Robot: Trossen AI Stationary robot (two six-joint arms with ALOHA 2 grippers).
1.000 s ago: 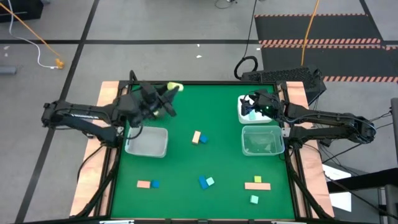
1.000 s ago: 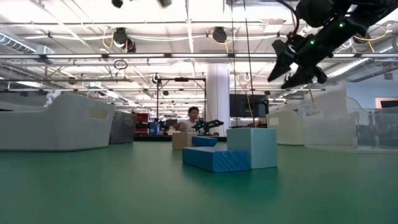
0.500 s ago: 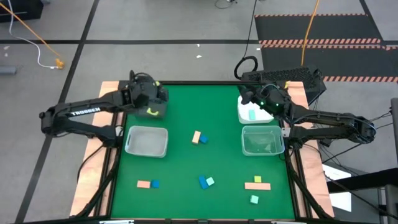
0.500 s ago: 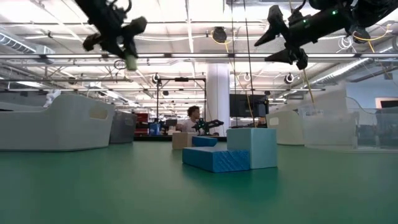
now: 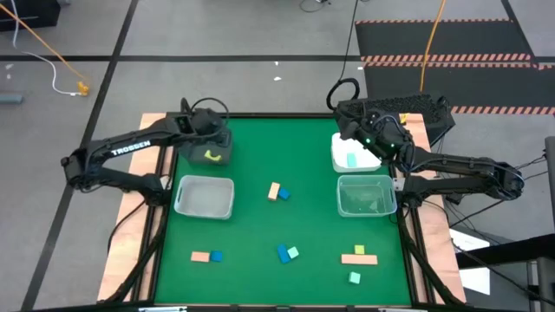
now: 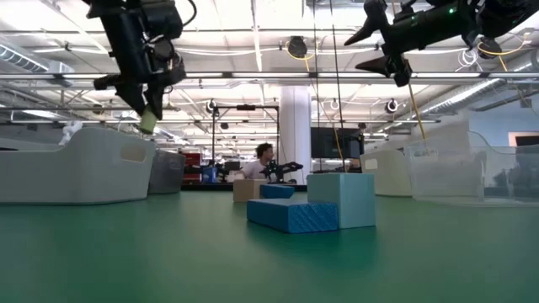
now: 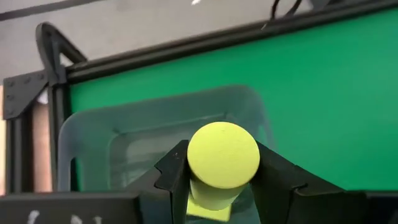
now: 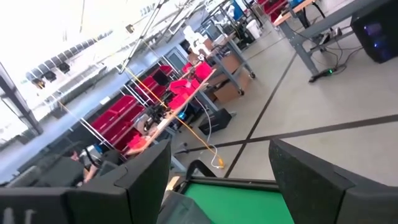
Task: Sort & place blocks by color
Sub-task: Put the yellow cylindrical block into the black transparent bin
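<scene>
Yellow-green block [image 7: 222,155], rounded: clamped between the two dark fingers [image 7: 175,171] of the left hand [image 5: 211,152], jaws closed partway onto it. The hand hangs directly over a dark bin [image 7: 155,134] at the far left corner of the green bench [image 5: 260,152]; in the low view the block [image 6: 148,123] points downward from the hand [image 6: 145,101], clear of the bin.

Right hand [image 5: 357,139]: raised above the white bin [image 5: 347,161] at the far right of the bench, fingers [image 8: 305,171] spread wide, nothing between them. In the low view it [image 6: 381,38] sits high, well above the bench. A mint-green piece [image 5: 352,159] lies in the white bin just under it.

Clear bin [image 5: 205,197]: on the bench nearer than the left hand, just beside the dark bin.

Second clear bin [image 5: 366,196]: nearer than the right hand, touching or almost touching the white bin.

Loose blocks, all well apart from both hands:
- salmon block touching a blue one [image 5: 277,191], between the two clear bins;
- blue and mint-green pair [image 5: 287,253], toward the near edge, centre;
- salmon and blue pair [image 5: 205,256], near edge, on the left hand's side;
- salmon bars [image 5: 358,256] with a mint-green cube [image 5: 354,277] just nearer, on the right hand's side.

A person [image 6: 260,162] sits in the room beyond the bench.
</scene>
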